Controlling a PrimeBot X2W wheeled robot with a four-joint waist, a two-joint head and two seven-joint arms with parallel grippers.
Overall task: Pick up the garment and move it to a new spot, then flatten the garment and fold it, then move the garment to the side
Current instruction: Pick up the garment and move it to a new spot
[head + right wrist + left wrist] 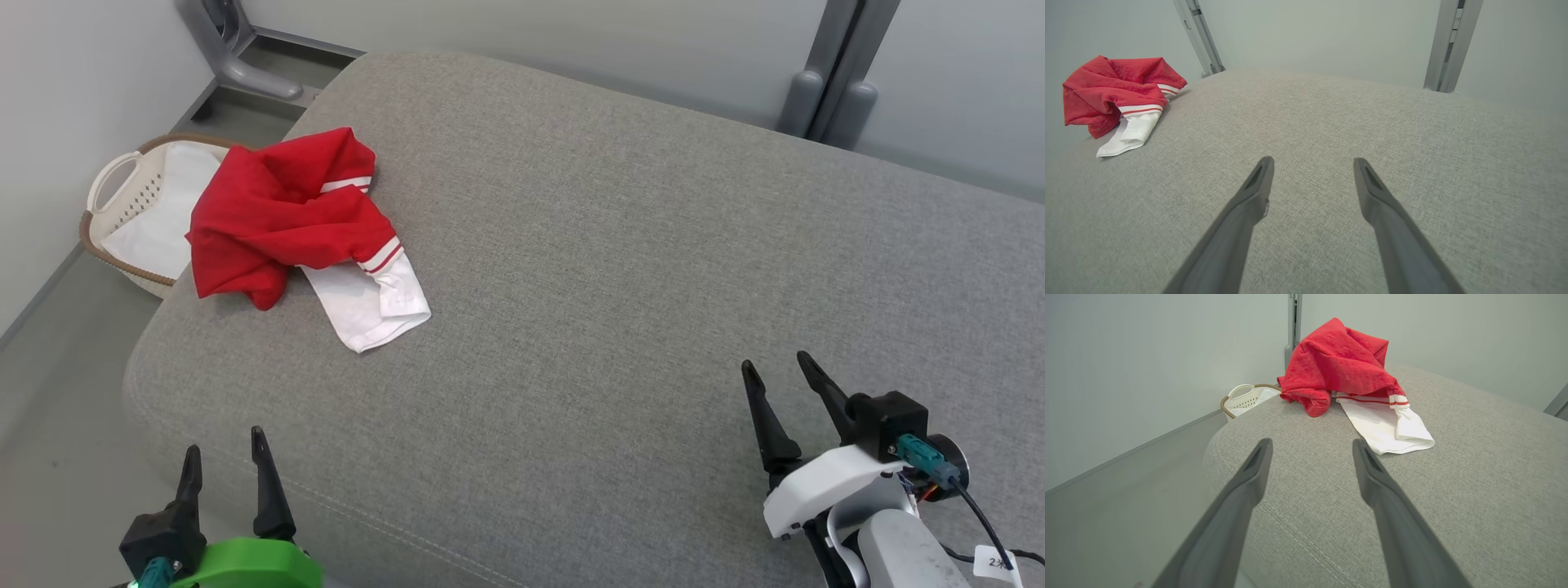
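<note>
- Left gripper (225, 438), head view: spread wide, empty, at the front edge of the grey cushion (612, 245); right gripper (775, 359) likewise parted and empty, lower right; crumpled red-and-white garment (277, 212) on the cushion's far left corner, beside a white basket (122, 196).
- Left wrist view: fingers (1253, 473) apart, pointing toward the garment, well short of it.
- Right wrist view: fingers (1257, 183) apart over grey fabric, garment well apart at upper left.

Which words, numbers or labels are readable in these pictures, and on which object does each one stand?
"2", followed by a character too small to read: on the white tag hanging behind the right gripper.
No text is visible on the garment, the basket or the grey cushion.
</note>
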